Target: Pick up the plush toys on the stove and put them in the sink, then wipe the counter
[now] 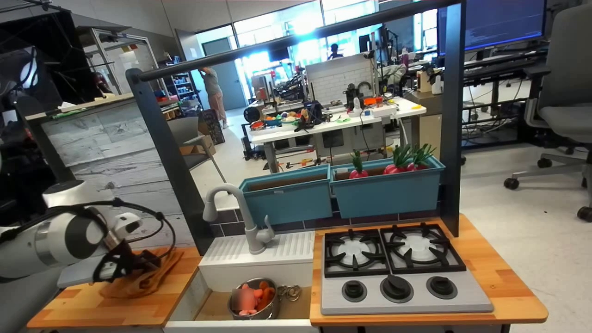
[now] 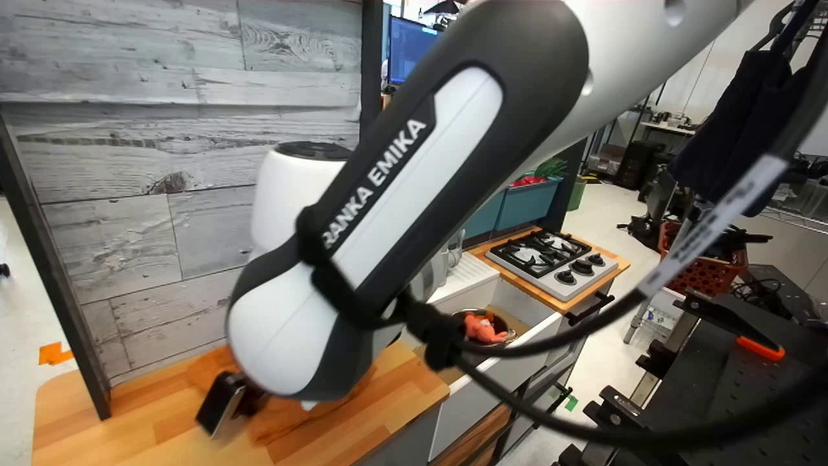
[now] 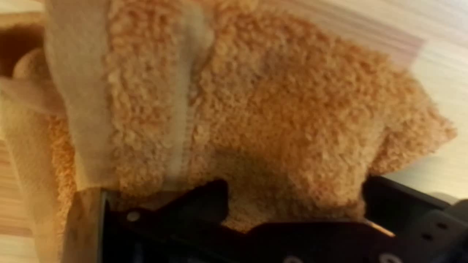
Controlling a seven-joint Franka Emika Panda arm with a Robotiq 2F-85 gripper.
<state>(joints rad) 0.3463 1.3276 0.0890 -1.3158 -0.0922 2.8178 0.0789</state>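
Worktop (image 1: pixel 125 312) beside the sink (image 1: pixel 259 272) bears an orange cloth (image 3: pixel 285 102), the end effector (image 3: pixel 295 184) wide-jawed over it, seemingly, through blur, to grip and wipe.

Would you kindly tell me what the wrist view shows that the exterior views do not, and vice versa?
Only the wrist view: pale bands across the orange cloth, and its looped texture.
Only the exterior views: the stove, the sink, the plush toys in its metal bowl, and the teal bins.
Both: the cloth, the gripper and the counter.
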